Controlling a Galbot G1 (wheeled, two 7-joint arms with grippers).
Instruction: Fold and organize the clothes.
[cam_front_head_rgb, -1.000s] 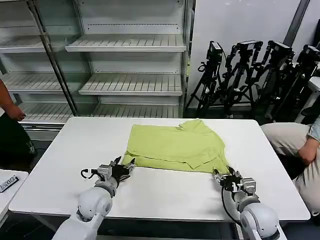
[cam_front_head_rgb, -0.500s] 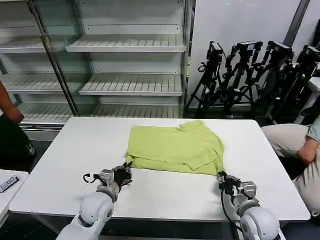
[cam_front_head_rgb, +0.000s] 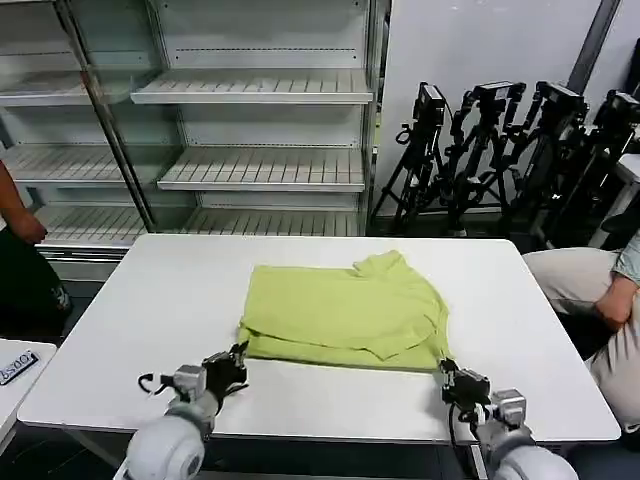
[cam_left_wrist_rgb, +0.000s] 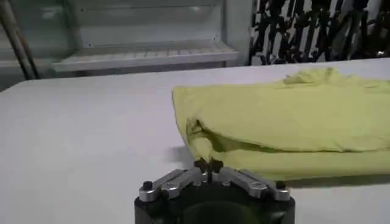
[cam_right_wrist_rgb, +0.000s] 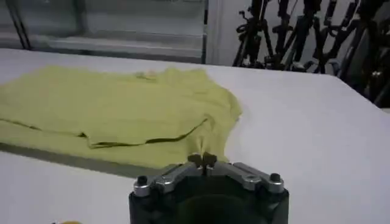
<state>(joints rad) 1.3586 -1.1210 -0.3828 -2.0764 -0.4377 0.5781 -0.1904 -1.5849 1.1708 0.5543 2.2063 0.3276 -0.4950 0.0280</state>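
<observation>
The clothes are one lime yellow-green shirt (cam_front_head_rgb: 340, 310) lying folded on the white table (cam_front_head_rgb: 150, 290), collar toward the far side. My left gripper (cam_front_head_rgb: 235, 357) is at the shirt's near left corner, shut on the fabric edge. In the left wrist view the closed left gripper (cam_left_wrist_rgb: 208, 163) pinches the hem of the shirt (cam_left_wrist_rgb: 292, 122). At the near right corner my right gripper (cam_front_head_rgb: 446, 368) is likewise shut on the hem. The right wrist view has the right gripper (cam_right_wrist_rgb: 202, 159) closed on a tip of the shirt (cam_right_wrist_rgb: 109, 109).
Empty white shelving (cam_front_head_rgb: 260, 130) stands behind the table. Several black tripods (cam_front_head_rgb: 500, 140) are at the back right. A small side surface with a dark object (cam_front_head_rgb: 15, 365) sits at the near left. Bare tabletop lies on both sides of the shirt.
Both grippers have drawn back toward the table's near edge, and the shirt has slid the same way with them, its near hem now closer to me.
</observation>
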